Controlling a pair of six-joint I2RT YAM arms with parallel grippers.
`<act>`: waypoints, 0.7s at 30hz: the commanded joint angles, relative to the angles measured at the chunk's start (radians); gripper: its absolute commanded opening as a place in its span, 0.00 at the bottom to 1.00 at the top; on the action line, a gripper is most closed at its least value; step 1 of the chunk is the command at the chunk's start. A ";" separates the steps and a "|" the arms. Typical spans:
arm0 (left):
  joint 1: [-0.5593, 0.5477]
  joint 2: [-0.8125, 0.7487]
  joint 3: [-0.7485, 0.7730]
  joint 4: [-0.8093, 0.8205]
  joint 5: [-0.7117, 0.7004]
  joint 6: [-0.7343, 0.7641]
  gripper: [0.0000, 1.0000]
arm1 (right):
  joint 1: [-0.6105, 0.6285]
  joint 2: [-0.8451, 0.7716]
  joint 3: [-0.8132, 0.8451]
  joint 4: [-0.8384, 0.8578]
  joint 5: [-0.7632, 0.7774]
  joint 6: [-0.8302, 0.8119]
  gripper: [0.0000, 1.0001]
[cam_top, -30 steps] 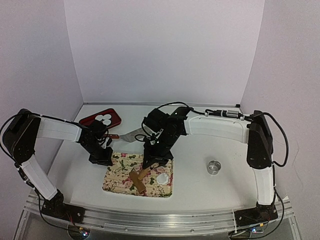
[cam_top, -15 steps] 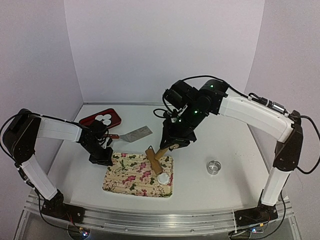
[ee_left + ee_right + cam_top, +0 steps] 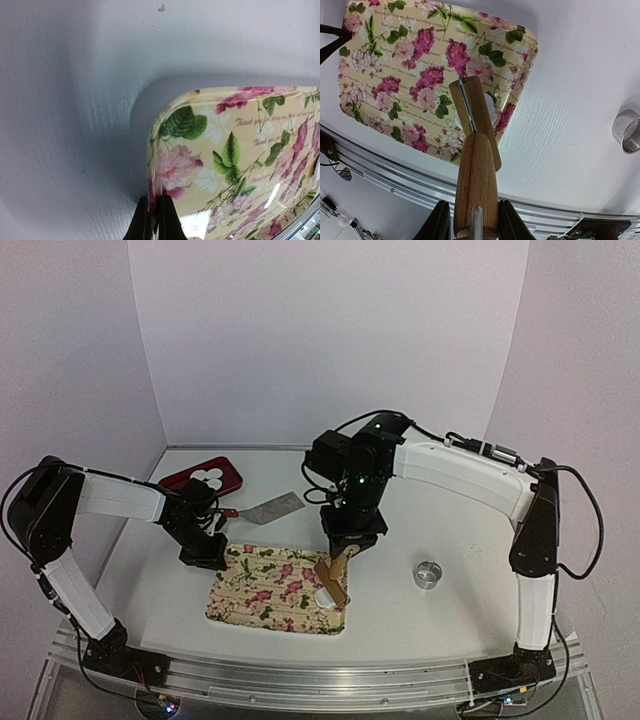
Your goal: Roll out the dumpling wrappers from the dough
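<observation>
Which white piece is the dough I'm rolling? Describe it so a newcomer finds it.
Start at the floral tray in the middle of the table. Toward its right near corner sits one small white lump, the dough, right beside the wooden roller. The only other white pieces are flat round discs on the red tray at far left.

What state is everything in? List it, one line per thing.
Left end effector: shut on the floral tray rim.
Right end effector: shut on the roller handle.
Roller: tilted, head down by the dough.
Dough: small lump on the floral tray.
Wrappers: flat on the red plate.
Scraper: lying flat on the table.
Ring: upright on the table, apart.
</observation>
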 commanded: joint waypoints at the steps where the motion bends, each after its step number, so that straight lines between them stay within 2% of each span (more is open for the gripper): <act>1: 0.004 0.013 0.034 -0.002 -0.017 0.018 0.00 | 0.000 0.022 0.061 -0.026 0.020 -0.027 0.00; 21: 0.004 0.003 0.017 0.004 -0.014 -0.011 0.00 | -0.001 0.111 0.053 -0.026 0.053 -0.072 0.00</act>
